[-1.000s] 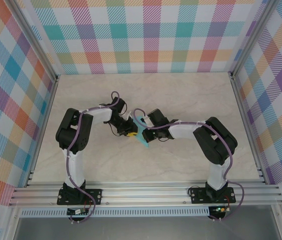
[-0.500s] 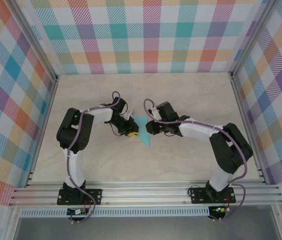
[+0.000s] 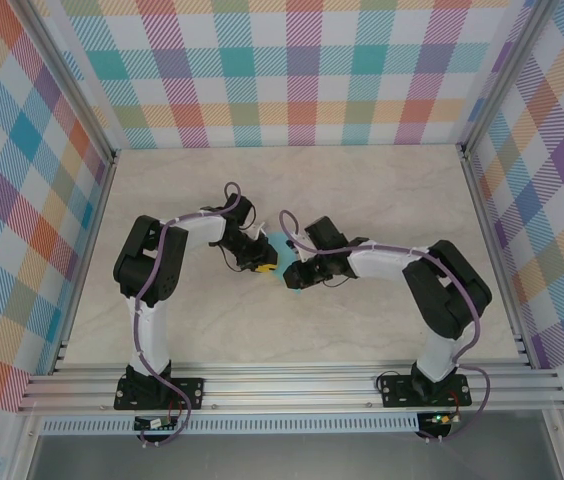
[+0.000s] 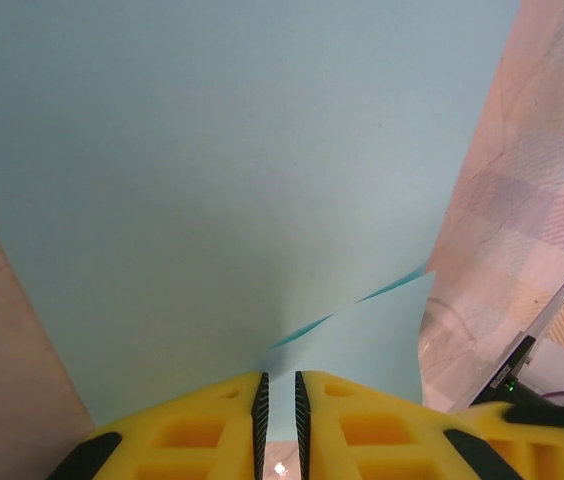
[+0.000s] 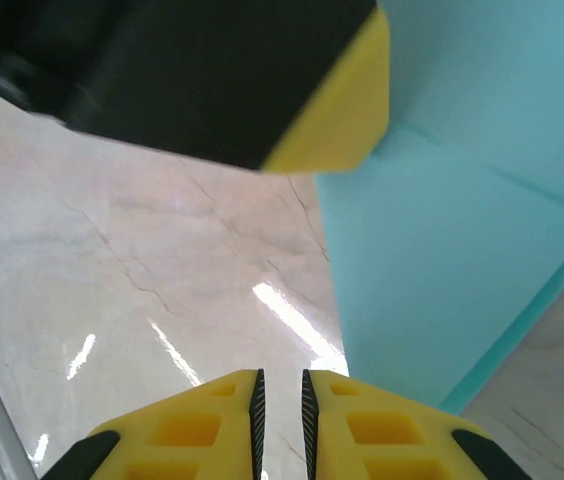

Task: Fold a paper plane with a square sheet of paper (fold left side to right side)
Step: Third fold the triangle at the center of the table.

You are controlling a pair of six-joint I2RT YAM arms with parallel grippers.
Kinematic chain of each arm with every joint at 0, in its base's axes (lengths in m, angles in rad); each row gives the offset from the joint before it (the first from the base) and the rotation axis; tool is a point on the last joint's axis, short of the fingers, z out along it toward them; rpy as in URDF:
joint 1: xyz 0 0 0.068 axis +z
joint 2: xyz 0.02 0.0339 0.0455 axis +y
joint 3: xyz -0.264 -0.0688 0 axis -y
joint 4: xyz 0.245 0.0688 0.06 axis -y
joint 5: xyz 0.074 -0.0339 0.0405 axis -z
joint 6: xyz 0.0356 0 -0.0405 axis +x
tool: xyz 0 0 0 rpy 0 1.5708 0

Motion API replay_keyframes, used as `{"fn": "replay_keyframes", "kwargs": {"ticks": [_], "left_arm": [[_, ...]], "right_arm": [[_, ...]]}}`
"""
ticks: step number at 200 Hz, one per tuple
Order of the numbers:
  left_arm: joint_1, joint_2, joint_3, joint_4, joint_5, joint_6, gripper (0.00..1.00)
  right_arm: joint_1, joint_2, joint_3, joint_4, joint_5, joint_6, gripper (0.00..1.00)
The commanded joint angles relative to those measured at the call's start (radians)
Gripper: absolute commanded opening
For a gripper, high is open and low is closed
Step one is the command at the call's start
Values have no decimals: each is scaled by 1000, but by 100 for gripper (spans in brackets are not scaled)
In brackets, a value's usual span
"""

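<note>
- The folded turquoise paper sheet lies on the pale marbled worktop, near its middle, between the tips of the two arms.
- The left jaws meet it from the left and are slightly apart at its left side. In the left wrist view the paper shows through the thin slit between the yellow fingertips.
- The right jaws sit at the sheet's near right end, just beside its edge and over bare worktop. Their fingertips are drawn almost together, grasping nothing.

No readable text, label, number anywhere.
</note>
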Motion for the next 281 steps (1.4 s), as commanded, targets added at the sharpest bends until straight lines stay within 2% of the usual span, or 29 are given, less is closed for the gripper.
{"fn": "replay_keyframes", "kwargs": {"ticks": [1, 194, 229, 260, 281], "left_arm": [[-8, 39, 9, -10, -79, 1, 18], [-8, 40, 35, -29, -93, 6, 17], [-7, 23, 58, -48, -88, 13, 19], [-3, -34, 94, -74, -81, 23, 26], [1, -86, 113, -94, -91, 27, 27]], "right_arm": [[1, 32, 48, -26, -22, 14, 18], [2, 77, 37, -132, 51, -8, 14], [-1, 83, 18, -152, 68, 11, 7], [-5, 100, 6, -166, 68, 18, 3], [-11, 106, -8, -155, 63, 33, 0]]}}
